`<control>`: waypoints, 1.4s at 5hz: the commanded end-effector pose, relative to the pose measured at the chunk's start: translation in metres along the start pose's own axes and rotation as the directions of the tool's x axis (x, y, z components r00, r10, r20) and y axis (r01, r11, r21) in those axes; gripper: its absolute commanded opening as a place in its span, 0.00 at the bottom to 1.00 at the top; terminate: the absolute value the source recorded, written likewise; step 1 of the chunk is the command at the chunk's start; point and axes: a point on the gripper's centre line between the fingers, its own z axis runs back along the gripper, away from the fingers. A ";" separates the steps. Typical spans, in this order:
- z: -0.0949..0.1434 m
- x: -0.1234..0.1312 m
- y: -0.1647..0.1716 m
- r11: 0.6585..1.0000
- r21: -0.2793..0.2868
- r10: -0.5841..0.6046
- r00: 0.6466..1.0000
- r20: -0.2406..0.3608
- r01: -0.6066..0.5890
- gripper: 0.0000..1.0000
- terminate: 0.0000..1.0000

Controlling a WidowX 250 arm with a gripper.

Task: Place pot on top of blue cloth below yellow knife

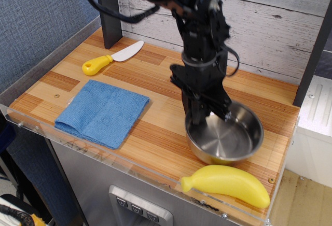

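The shiny steel pot [228, 138] is at the right of the wooden table, tilted, and seems slightly raised off the surface. My gripper [203, 118] comes down from above and is shut on the pot's left rim, one finger inside and one outside. The blue cloth [102, 112] lies flat at the front left, well apart from the pot. The yellow knife [111, 57] with its white blade lies behind the cloth at the back left.
A yellow plastic banana [226, 183] lies at the front right edge, just in front of the pot. A dark post [108, 13] stands at the back left. A clear rim [104, 151] runs along the table's front edge.
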 end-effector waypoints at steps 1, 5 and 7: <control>0.064 0.023 0.035 0.994 0.038 -0.106 0.986 0.129 0.102 0.00 0.00; 0.098 -0.026 0.161 0.992 0.121 -0.049 0.991 0.128 0.033 0.00 0.00; 0.066 -0.043 0.192 0.991 0.126 -0.059 0.996 0.065 0.051 0.00 0.00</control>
